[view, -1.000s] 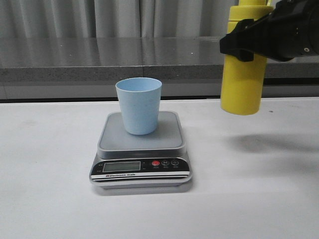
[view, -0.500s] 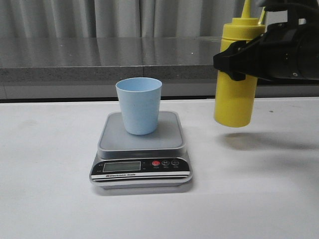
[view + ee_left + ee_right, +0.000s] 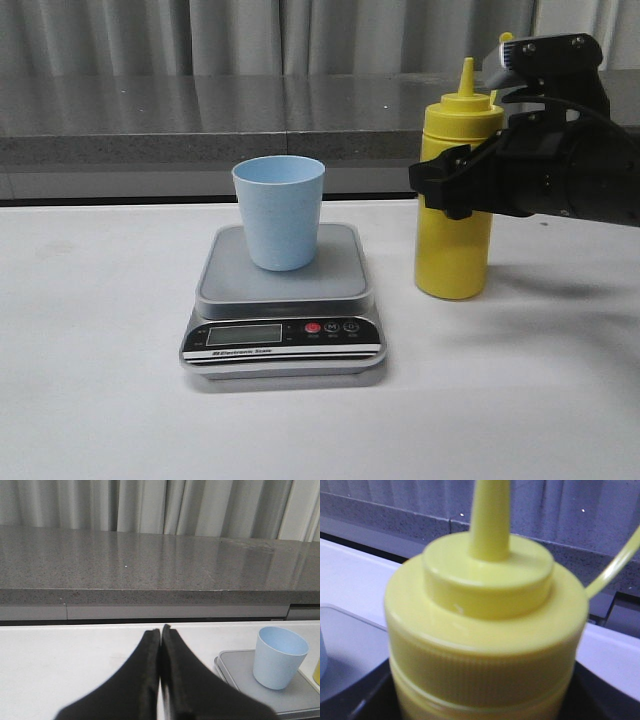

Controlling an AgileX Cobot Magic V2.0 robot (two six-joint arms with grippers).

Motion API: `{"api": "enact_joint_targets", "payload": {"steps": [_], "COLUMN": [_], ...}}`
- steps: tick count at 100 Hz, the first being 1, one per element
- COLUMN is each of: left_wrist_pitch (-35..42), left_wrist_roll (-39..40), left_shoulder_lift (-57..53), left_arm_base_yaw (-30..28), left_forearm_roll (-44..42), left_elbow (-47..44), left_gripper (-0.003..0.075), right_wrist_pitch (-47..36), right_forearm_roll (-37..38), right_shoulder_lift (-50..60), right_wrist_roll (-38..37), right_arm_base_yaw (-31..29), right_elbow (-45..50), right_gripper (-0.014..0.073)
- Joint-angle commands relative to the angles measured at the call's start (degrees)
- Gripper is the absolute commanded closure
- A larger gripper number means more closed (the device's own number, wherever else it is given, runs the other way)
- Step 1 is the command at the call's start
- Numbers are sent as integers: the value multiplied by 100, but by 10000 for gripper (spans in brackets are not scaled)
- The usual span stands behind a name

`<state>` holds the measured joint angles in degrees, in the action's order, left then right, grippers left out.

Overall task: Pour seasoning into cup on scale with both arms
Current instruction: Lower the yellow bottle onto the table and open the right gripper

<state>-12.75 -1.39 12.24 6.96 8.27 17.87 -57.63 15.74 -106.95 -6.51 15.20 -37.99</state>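
The seasoning bottle (image 3: 455,215) is standing upright at the right of centre in the front view, its base resting on or just above the white table (image 3: 100,400); contact cannot be confirmed. The right gripper (image 3: 452,185) is reaching in from the right edge of the frame and is clamping the bottle around its upper body, below the shoulder. The cone nozzle is pointing straight up, and the cap strap is curving off toward the upper right of the right wrist view, where the bottle top (image 3: 487,625) is filling most of the frame.

The cup (image 3: 279,211) is standing upright and open-mouthed at frame centre, on the rear part of the platform of the scale (image 3: 282,300). The scale's black front panel, display and red button are facing the lower edge of the frame. The bottle is sitting just to the right of the scale, not touching it.

The left gripper (image 3: 161,630) is appearing only in the left wrist view, at lower centre, with its jaws pressed together and holding nothing. The cup (image 3: 279,656) and scale platform are lying at the lower right of that view.
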Motion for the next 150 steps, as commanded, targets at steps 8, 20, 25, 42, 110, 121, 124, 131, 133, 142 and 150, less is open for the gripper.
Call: {"api": "enact_joint_targets", "payload": {"steps": [8, 20, 25, 42, 110, 121, 124, 131, 133, 142, 150], "left_wrist_pitch": [407, 407, 407, 407, 407, 407, 407, 407, 407, 407, 407], "left_wrist_roll": [15, 15, 15, 15, 15, 15, 15, 15, 15, 15, 15], "left_shoulder_lift": [45, 45, 45, 45, 45, 45, 45, 45, 45, 45, 45], "left_arm_base_yaw": [-8, -8, -8, -8, -8, -8, -8, -8, -8, -8, -8], "left_forearm_roll": [12, 12, 12, 12, 12, 12, 12, 12, 12, 12, 12], "left_elbow": [153, 153, 153, 153, 153, 153, 153, 153, 153, 153, 153], "left_gripper": [740, 740, 740, 740, 740, 740, 740, 740, 740, 740, 740], "right_wrist_pitch": [-512, -519, -519, -519, -519, -519, -519, -524, -524, -562, -641], "right_forearm_roll": [56, 58, 80, 279, 286, 281, 281, 281, 281, 281, 266], "right_shoulder_lift": [140, 141, 141, 141, 141, 158, 160, 189, 200, 259, 321], "right_wrist_roll": [81, 81, 81, 81, 81, 81, 81, 81, 81, 81, 81], "right_arm_base_yaw": [-42, -42, -42, -42, -42, -42, -47, -64, -73, -123, -170], "right_elbow": [-118, -118, -118, -118, -118, -114, -114, -99, -94, 5, 145], "right_gripper": [274, 271, 268, 131, -62, -62, -62, -62, -62, -62, -62]}}
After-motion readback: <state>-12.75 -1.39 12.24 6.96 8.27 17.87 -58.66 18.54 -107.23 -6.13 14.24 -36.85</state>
